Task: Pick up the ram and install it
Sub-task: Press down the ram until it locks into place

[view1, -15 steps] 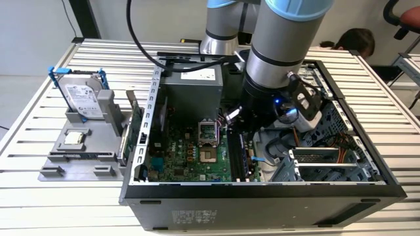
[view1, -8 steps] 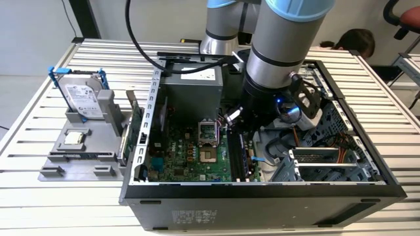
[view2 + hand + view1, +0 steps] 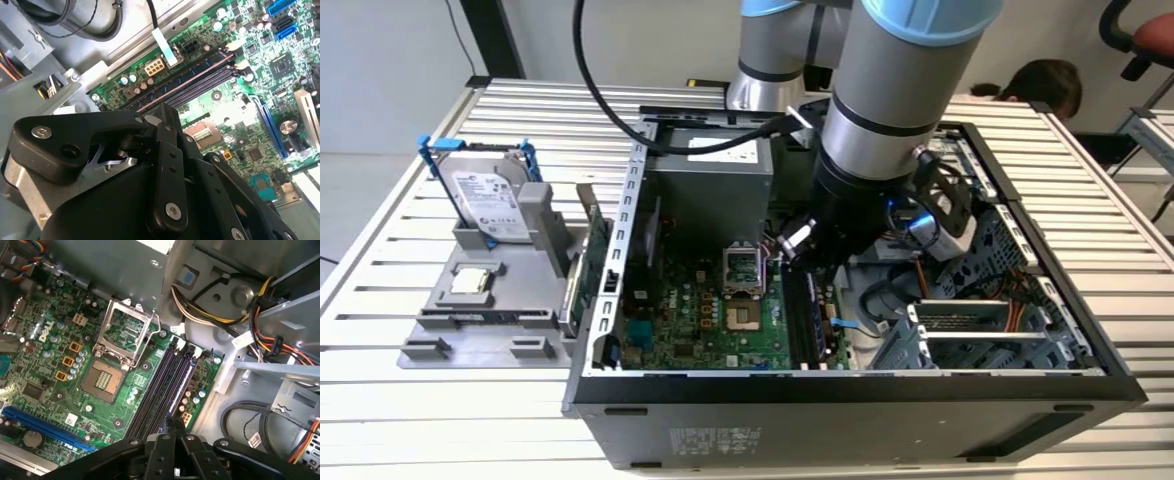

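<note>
An open computer case (image 3: pixel 854 390) lies on a slatted metal surface (image 3: pixel 454 420). The robot arm reaches down into it. The end effector (image 3: pixel 175 427) is narrow, its black fingers (image 3: pixel 165 150) drawn close together. Directly below its tip, on the green motherboard (image 3: pixel 50 390), the ram (image 3: pixel 200 75) stands edge-up in one of the long memory slots (image 3: pixel 155 390).
</note>
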You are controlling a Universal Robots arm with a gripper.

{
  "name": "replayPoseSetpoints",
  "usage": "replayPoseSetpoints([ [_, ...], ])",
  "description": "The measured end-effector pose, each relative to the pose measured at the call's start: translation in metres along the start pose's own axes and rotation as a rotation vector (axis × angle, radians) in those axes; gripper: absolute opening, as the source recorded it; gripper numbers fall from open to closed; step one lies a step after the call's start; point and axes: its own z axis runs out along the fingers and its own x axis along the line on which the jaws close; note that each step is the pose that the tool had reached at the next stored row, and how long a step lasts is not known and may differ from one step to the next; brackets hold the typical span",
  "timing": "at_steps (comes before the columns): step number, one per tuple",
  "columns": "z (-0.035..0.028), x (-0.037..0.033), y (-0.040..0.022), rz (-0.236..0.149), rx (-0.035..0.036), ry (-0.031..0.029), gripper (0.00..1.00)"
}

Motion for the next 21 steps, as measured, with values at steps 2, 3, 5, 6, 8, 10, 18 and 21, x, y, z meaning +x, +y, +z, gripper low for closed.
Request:
replayPoseSetpoints([
  [2, 0.0000, 0.0000, 0.0000, -0.023, -0.0014, 0.0006, 0.00],
  [3, 0.0000, 0.0000, 0.0000, -0.035, -0.0022, 0.0009, 0.00],
  [5, 0.0000, 0.0000, 0.0000, -0.058, -0.0038, 0.0015, 0.00],
  [6, 0.0000, 0.0000, 0.0000, -0.069, -0.0045, 0.0018, 0.00],
  [8, 0.0000, 0.0000, 0.0000, -0.091, -0.0062, 0.0021, 0.00],
  [10, 0.0000, 0.0000, 0.0000, -0.112, -0.0081, 0.0024, 0.00],
  [18, 0.0000, -0.0001, 0.0000, -0.202, -0.0122, -0.0001, 0.00],
  [21, 0.0000, -0.0001, 0.0000, -0.235, -0.0119, -0.0021, 0.00],
])
